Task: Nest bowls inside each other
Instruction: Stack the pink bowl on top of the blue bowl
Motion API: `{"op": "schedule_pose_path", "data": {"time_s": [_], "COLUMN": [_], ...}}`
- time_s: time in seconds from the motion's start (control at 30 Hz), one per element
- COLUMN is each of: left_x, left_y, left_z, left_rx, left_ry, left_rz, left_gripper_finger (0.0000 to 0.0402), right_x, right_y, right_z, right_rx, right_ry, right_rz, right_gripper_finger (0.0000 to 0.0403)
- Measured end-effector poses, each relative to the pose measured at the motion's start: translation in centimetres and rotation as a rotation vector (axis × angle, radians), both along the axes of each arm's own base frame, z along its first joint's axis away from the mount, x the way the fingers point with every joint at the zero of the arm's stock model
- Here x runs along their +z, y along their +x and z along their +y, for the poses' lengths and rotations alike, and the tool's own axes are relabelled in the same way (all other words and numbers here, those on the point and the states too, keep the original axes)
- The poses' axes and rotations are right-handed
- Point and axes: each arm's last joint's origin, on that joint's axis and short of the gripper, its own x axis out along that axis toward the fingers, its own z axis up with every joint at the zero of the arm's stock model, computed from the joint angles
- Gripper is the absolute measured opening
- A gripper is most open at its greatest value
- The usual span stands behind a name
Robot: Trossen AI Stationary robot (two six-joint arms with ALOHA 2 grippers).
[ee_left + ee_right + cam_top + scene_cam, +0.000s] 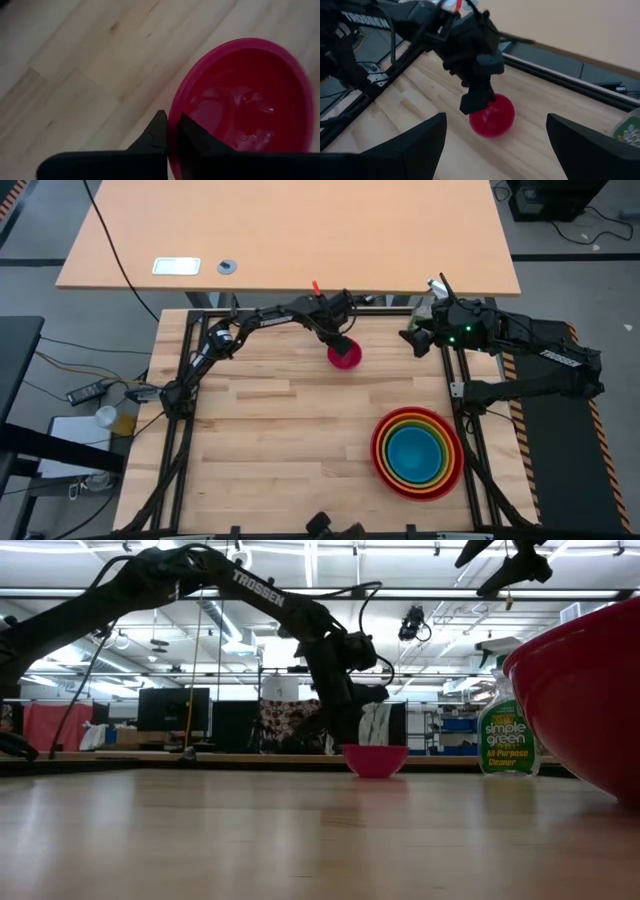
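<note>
The magenta pink bowl stands on its base on the table near the far edge, also in the low view and the right wrist view. My left gripper reaches down from the far side and is shut on its rim. The blue bowl sits inside the lime green, orange and red bowls, all nested at the near right. My right gripper hangs open, high over the far right corner, holding nothing. My left gripper pinches the pink bowl's rim between its two fingers, one finger inside the bowl and one outside. The fingers slant steeply down from the table's far side. The bowl sits upright with its base on the table.
A clear spray bottle with a green label stands at the far right by the right arm. The red bowl's wall fills the low view's right side. Bare wood lies between the pink bowl and the nested stack.
</note>
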Motion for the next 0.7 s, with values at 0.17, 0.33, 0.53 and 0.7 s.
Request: {"op": "schedule_pose_path", "data": {"time_s": [0.17, 0.33, 0.53, 0.7], "left_x": [3.3, 7.5, 9.6, 10.4], "left_y": [-0.5, -1.0, 0.1, 2.3], "left_z": [-0.7, -3.0, -9.5, -17.0], "left_rx": [-0.076, -0.188, -0.357, -0.483], "left_ry": [0.043, 0.038, -0.006, -0.095], "left_rz": [-0.056, -0.155, -0.196, -0.318], "left_gripper_finger": [0.0014, 0.0013, 0.0013, 0.0012], "right_x": [-0.1, -0.6, -0.7, -0.9], "right_y": [-0.1, -0.5, -1.4, -2.1], "right_z": [0.1, 0.0, -0.2, -0.9], "right_rx": [0.025, 0.037, 0.032, -0.015], "right_ry": [0.021, 0.047, 0.025, -0.005], "right_rz": [0.013, 0.067, 0.116, 0.176], "right_gripper_finger": [0.0347, 0.0347, 0.0347, 0.0347]}}
